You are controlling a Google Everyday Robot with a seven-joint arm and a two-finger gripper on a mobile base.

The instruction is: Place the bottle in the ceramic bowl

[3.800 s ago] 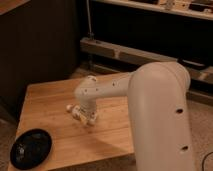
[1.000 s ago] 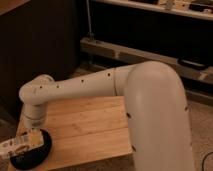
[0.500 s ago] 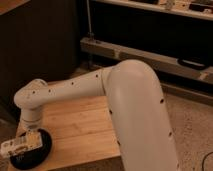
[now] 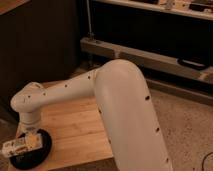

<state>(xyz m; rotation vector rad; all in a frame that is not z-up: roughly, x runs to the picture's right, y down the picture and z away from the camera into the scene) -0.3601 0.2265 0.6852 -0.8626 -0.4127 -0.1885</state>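
Observation:
The black ceramic bowl (image 4: 36, 156) sits at the front left corner of the wooden table (image 4: 80, 125). My gripper (image 4: 29, 141) hangs from the white arm (image 4: 65, 92) right over the bowl. It is shut on the bottle (image 4: 15, 146), a small pale bottle with a white label. The bottle lies sideways just above the bowl's left rim. The arm's wrist hides part of the bowl's far side.
The table's left and front edges run close to the bowl. A dark wall and a low metal shelf rail (image 4: 150, 57) stand behind the table. Speckled floor (image 4: 185, 125) lies to the right. My arm's big upper link (image 4: 130, 115) covers the table's right part.
The arm swung from the table's middle to the front left corner with the bottle. Over the last second the gripper and bottle sank slightly over the bowl.

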